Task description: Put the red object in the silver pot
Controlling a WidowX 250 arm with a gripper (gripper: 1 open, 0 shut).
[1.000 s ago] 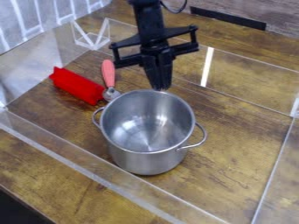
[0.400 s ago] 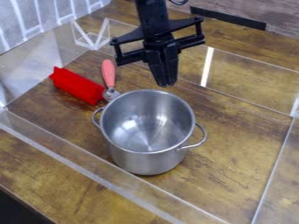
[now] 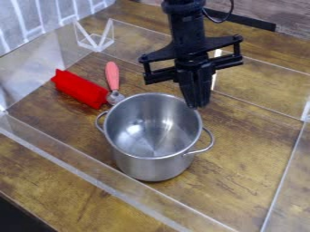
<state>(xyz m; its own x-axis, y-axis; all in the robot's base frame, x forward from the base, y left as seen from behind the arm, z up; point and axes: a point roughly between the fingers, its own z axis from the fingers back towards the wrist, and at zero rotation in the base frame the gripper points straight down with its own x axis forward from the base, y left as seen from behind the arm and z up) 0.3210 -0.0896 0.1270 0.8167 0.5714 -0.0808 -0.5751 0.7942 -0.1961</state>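
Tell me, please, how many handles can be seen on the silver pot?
2. The silver pot has one small loop handle on its right side, and another on its left side, close to the red object. None seems to be hidden.

one red object (image 3: 79, 88), one silver pot (image 3: 152, 134), one pink-handled utensil (image 3: 112, 78), one gripper (image 3: 198, 98), one wooden table (image 3: 260, 172)

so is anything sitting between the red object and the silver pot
Yes: the pink-handled utensil lies between the red object and the silver pot, its metal end near the pot's rim. It lies low, so lifting over should clear it.
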